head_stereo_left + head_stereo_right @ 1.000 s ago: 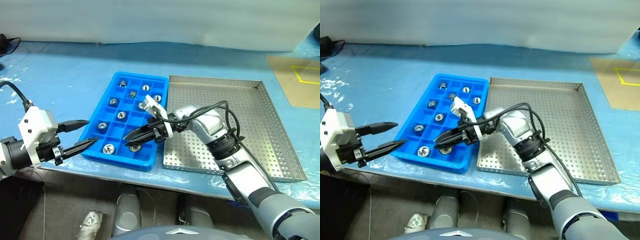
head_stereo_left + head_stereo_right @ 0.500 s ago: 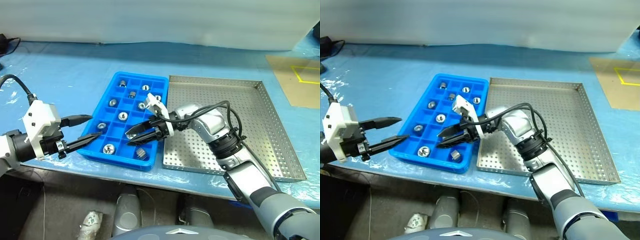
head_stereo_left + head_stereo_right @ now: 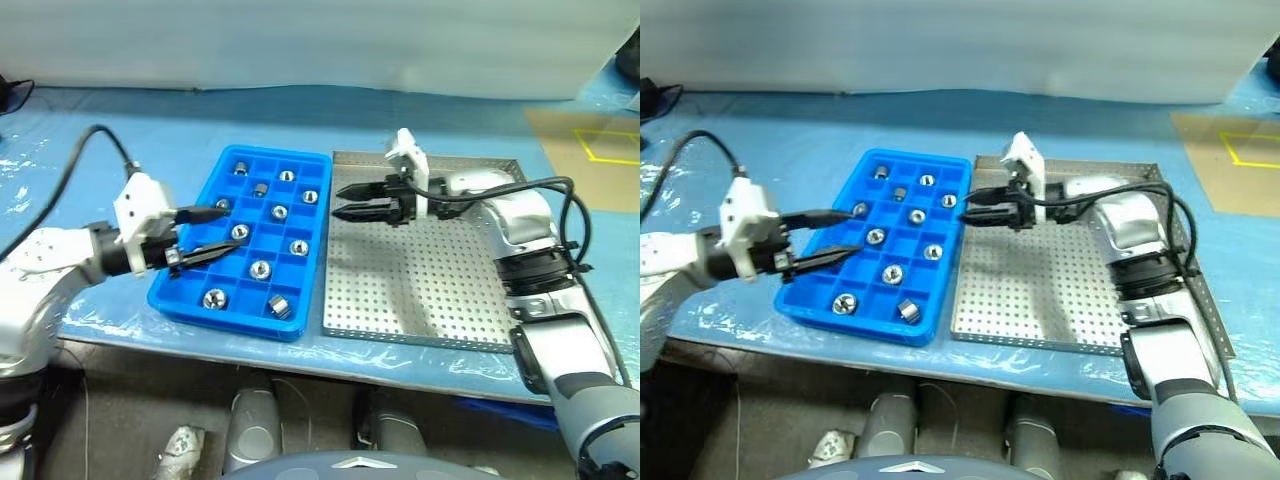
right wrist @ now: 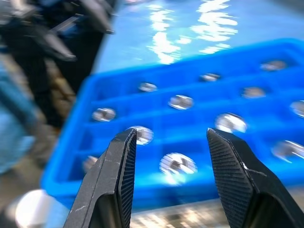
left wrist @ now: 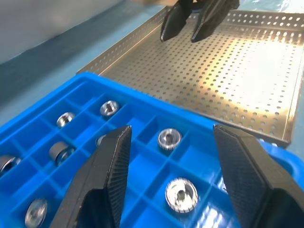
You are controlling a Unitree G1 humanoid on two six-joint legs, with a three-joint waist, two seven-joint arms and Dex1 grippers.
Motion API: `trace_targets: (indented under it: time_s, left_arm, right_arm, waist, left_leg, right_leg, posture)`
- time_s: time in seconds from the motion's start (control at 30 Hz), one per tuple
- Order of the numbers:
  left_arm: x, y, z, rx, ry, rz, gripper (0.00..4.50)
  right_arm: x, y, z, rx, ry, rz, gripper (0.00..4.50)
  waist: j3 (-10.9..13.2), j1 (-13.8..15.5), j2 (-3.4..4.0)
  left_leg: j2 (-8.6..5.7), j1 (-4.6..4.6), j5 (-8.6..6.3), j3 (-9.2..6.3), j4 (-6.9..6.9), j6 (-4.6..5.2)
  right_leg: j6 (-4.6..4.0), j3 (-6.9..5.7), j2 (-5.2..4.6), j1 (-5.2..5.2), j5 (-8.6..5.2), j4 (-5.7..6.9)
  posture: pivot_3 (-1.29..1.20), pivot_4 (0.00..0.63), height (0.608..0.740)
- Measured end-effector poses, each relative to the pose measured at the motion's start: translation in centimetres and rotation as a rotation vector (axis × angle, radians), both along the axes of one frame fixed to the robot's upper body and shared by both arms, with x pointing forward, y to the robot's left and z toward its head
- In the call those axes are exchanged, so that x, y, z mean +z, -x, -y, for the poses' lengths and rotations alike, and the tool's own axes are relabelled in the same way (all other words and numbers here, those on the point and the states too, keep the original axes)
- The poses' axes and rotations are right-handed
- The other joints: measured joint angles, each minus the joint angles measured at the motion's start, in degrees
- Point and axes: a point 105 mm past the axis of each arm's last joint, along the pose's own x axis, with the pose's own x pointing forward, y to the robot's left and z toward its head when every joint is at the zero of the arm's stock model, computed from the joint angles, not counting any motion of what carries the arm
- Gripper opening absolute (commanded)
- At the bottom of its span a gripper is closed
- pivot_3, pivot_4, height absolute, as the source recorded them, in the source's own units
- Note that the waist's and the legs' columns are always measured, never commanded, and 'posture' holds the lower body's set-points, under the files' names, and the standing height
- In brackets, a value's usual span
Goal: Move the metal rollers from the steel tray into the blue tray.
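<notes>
The right gripper (image 3: 340, 201) hangs with jaws parted and empty over the left part of the steel tray (image 3: 470, 300), at the centre of the frame. The left gripper (image 3: 222, 229), jaws also apart and holding nothing, sits over the left side of the blue tray (image 3: 305, 262), left of centre. The metal rollers (image 3: 259, 268) lie scattered among the blue tray's compartments. Both trays rest side by side on the blue-covered desk (image 3: 130, 130).

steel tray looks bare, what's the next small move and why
Probably pull both arms back and stop. The steel tray shows no rollers on its perforated floor, the metal rollers sit in the blue tray compartments, and the right gripper and left gripper are open, holding nothing.
</notes>
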Motion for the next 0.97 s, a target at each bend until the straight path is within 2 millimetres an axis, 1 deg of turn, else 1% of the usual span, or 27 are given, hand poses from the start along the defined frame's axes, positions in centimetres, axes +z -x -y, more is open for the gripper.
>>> trace_targets:
  time_s: [0.07,0.13,0.2,0.23,0.33,0.4,0.47,0.57,0.8,0.97]
  left_arm:
    - [-0.5,-0.6,1.1,-0.048,0.014,-0.004,2.9]
    - [-1.0,-1.4,1.9,-0.081,0.016,-0.004,2.9]
    - [-1.4,-2.2,2.2,-0.091,0.021,-0.01,2.9]
    - [-1.7,-2.6,2.2,-0.091,0.02,-0.021,2.9]
    - [-2.3,-4.0,2.4,-0.095,0.03,-0.022,2.9]
    - [-2.9,-4.7,2.5,-0.091,0.031,-0.034,2.9]
    - [-4.1,-5.2,2.6,-0.089,0.032,-0.062,2.9]
    - [-5.1,-5.3,3.0,-0.106,0.031,-0.084,2.9]
    - [-4.6,-5.5,3.1,-0.109,0.019,-0.051,2.9]
    - [-4.5,-5.4,2.7,-0.098,0.018,-0.047,2.9]
  right_arm:
    - [-0.6,-0.3,1.6,-0.081,0.008,0.009,2.38]
    - [-1.6,0.1,3.0,-0.138,0.03,0.005,2.38]
    - [-2.4,0.8,4.0,-0.171,0.052,-0.002,2.38]
    - [-2.5,1.0,4.2,-0.182,0.056,-0.003,2.38]
    - [-1.9,1.9,5.3,-0.224,0.053,0.016,2.38]
    - [-1.6,2.2,5.5,-0.243,0.05,0.027,2.38]
    - [-1.8,2.6,5.5,-0.253,0.045,0.02,2.38]
    - [-2.0,2.8,5.5,-0.262,0.042,0.003,2.38]
    - [-2.0,2.7,5.5,-0.284,0.041,0.01,2.38]
    - [-1.8,2.7,5.2,-0.275,0.031,0.011,2.38]
  waist:
    - [-0.01,-0.83,-0.02]
    - [-0.01,-1.56,-0.02]
    - [-0.01,-2.68,-0.02]
    - [-0.01,-3.35,-0.02]
    - [-0.02,-4.9,-0.01]
    - [-0.02,-5.44,-0.01]
    - [-0.02,-5.93,-0.01]
    - [-0.02,-6.06,-0.01]
    - [-0.02,-5.89,-0.01]
    - [-0.02,-5.87,-0.01]
  left_leg:
    - [0.0,-0.01,0.0,0.0,0.0,0.01]
    - [0.0,0.0,0.0,0.0,-0.01,0.01]
    - [0.01,0.02,0.0,0.01,-0.03,0.01]
    - [0.01,0.05,0.0,0.03,-0.02,0.02]
    - [-0.01,0.19,0.0,0.06,-0.02,0.02]
    - [-0.01,0.27,-0.01,0.06,-0.01,0.03]
    - [-0.01,0.33,-0.02,0.08,-0.01,0.06]
    - [0.0,0.33,-0.03,0.1,-0.02,0.08]
    - [-0.01,0.32,-0.16,0.12,0.0,0.29]
    - [-0.01,0.33,-0.17,0.12,-0.01,0.31]
  right_leg:
    - [0.0,0.0,0.0,0.02,0.0,-0.02]
    - [0.0,0.01,0.02,0.01,0.01,-0.04]
    - [0.0,0.01,0.02,0.0,0.01,-0.03]
    - [0.0,0.05,0.03,0.0,0.02,-0.04]
    - [-0.01,0.08,0.03,0.08,0.03,-0.02]
    - [0.0,0.09,0.03,0.16,0.03,-0.03]
    - [0.0,0.11,0.02,0.21,0.03,-0.06]
    - [-0.02,0.11,0.03,0.19,0.04,-0.06]
    - [-0.02,0.11,0.01,0.2,0.04,-0.07]
    - [-0.02,0.1,0.01,0.2,0.04,-0.07]
  posture:
    - [-0.03,0.15,0.74]
    - [-0.05,0.15,0.74]
    - [-0.09,0.15,0.74]
    - [-0.11,0.15,0.74]
    - [-0.14,0.15,0.74]
    - [-0.15,0.15,0.74]
    - [-0.15,0.15,0.74]
    - [-0.15,0.15,0.74]
    - [-0.12,0.15,0.74]
    - [-0.11,0.15,0.74]
